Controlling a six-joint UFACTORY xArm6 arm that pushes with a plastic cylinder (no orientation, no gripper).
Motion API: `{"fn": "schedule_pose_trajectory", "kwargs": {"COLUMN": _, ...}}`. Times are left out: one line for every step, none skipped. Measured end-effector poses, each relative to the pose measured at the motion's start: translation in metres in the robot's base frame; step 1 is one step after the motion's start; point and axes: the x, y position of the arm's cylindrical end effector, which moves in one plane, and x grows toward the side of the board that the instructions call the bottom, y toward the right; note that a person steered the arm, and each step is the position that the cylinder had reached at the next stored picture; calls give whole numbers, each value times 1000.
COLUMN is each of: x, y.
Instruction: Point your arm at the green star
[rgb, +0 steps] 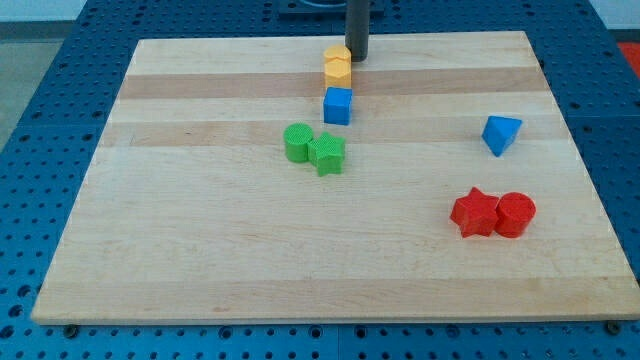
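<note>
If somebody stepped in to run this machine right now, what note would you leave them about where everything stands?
My tip: at the view's top, just right of the yellow block; the orange block sits close behind the yellow one.
Green star: near the board's middle, touching the green cylinder on its left.
Blue cube: between the yellow block and the star.
Done: nothing visible; the tip is not at the star.
Left: bring the tip toward the view's bottom, probably skirting the blue cube, to reach the star.
</note>
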Motion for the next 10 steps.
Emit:
{"fn": "schedule_pose_trajectory", "kwargs": {"x": 0, "y": 7}}
{"fn": "schedule_pose_trajectory", "kwargs": {"x": 0, "y": 45}}
{"fn": "schedule_pose_trajectory", "kwargs": {"x": 12, "y": 66}}
{"fn": "schedule_pose_trajectory", "kwargs": {"x": 42, "y": 66}}
{"fn": "schedule_pose_trajectory", "kwargs": {"x": 78, "y": 66}}
{"fn": "schedule_pose_trajectory", "kwargs": {"x": 112, "y": 64}}
{"fn": "schedule_pose_trajectory", "kwargs": {"x": 137, "y": 49}}
{"fn": "schedule_pose_trajectory", "kwargs": {"x": 149, "y": 18}}
{"fn": "schedule_pose_trajectory", "kwargs": {"x": 160, "y": -9}}
{"fn": "schedule_pose_trajectory", "kwargs": {"x": 162, "y": -18}}
